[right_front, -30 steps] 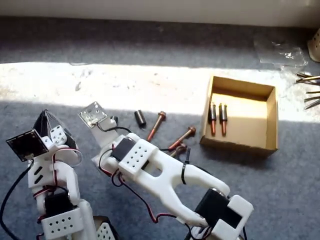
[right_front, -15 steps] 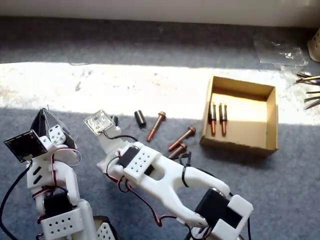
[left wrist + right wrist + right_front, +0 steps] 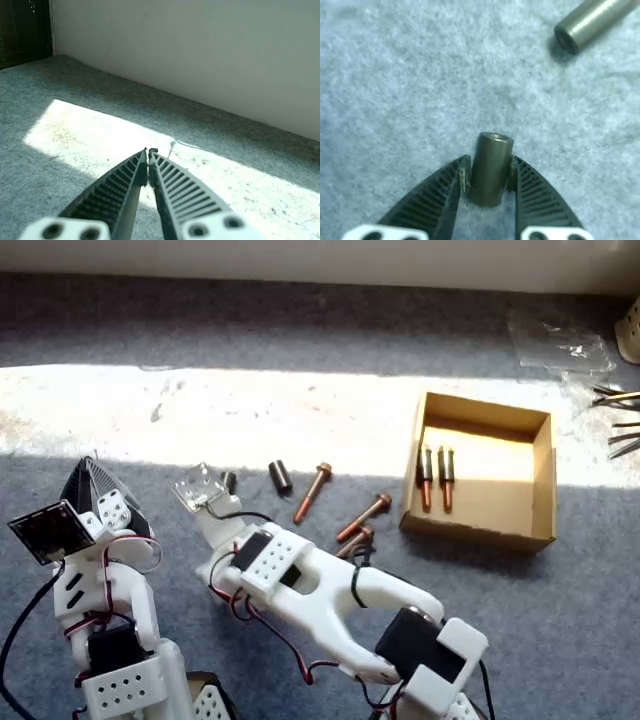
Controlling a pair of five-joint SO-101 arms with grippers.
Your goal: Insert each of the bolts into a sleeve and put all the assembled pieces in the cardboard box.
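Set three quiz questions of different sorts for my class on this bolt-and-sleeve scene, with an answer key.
1. True or false: the left tool is shut with nothing in it.
2. How many assembled pieces lie in the cardboard box? A) one B) two C) four
3. Fill the gap: the right tool is closed on a ____.

Key: 1 true. 2 B. 3 sleeve.
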